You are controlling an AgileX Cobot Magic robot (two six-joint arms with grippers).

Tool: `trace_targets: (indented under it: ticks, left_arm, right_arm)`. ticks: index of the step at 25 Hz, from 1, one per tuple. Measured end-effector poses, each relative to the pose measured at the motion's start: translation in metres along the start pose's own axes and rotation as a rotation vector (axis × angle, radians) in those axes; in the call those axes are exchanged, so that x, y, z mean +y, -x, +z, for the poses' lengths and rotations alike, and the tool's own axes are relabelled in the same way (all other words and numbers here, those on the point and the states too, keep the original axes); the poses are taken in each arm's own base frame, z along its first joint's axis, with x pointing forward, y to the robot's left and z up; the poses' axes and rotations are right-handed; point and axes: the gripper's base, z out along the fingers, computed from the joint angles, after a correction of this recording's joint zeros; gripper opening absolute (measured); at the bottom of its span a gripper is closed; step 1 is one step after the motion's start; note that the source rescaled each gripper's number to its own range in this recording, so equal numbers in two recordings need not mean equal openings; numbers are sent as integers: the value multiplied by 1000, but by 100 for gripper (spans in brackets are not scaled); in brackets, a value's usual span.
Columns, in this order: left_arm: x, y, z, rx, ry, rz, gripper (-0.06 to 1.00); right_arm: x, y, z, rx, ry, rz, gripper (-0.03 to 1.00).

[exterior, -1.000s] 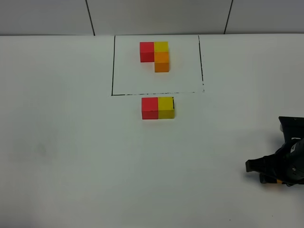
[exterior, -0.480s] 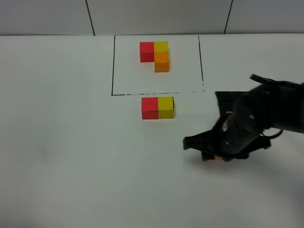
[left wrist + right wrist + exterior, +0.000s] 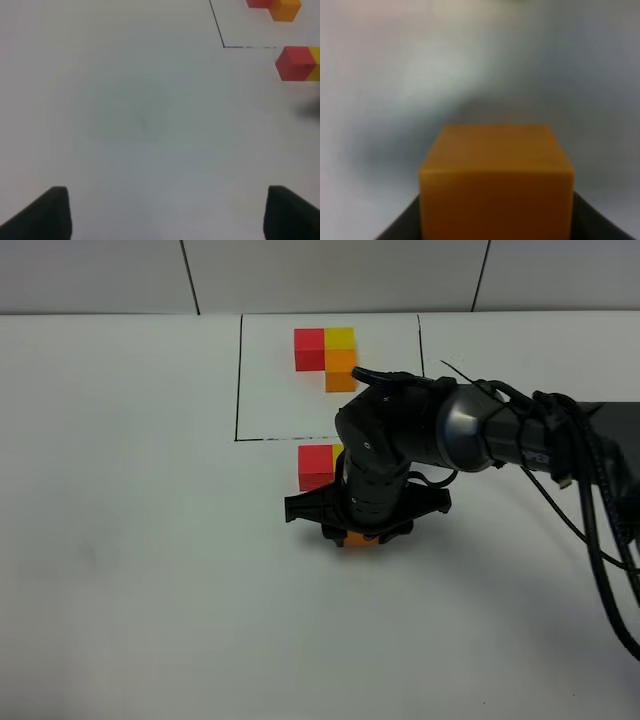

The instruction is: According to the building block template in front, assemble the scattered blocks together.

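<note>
The building block template (image 3: pixel 327 353), a red, yellow and orange L of cubes, lies inside the black drawn rectangle (image 3: pixel 238 380) at the far side. Just in front of that frame sits the loose red block (image 3: pixel 315 466), with the yellow block (image 3: pixel 315 70) touching its right side; my right arm covers most of the yellow one in the high view. My right gripper (image 3: pixel 362 536) is shut on the orange block (image 3: pixel 360 539), low over the table directly in front of the yellow block. The orange block (image 3: pixel 495 175) fills the lower middle of the right wrist view. My left gripper (image 3: pixel 165 215) hangs open over bare table, left of the blocks.
The right arm (image 3: pixel 470 430) and its cables (image 3: pixel 600 540) stretch from the right edge across to the middle. The white tabletop (image 3: pixel 130 540) runs back to a grey panelled wall (image 3: pixel 330 275).
My right arm has swept from the right edge to the middle, carrying the orange block to just in front of the red and yellow pair. Those two blocks have not moved.
</note>
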Motion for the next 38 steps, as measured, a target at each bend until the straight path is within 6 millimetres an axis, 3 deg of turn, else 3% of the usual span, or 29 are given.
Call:
trace_targets:
  ticks: [7, 38]
  left_arm:
    - [0, 0, 0, 0, 0, 0, 72]
    - [0, 0, 0, 0, -2, 1, 72]
  right_arm:
    - [3, 8, 12, -26, -24, 30, 1]
    - [7, 17, 17, -106, 11, 53, 0]
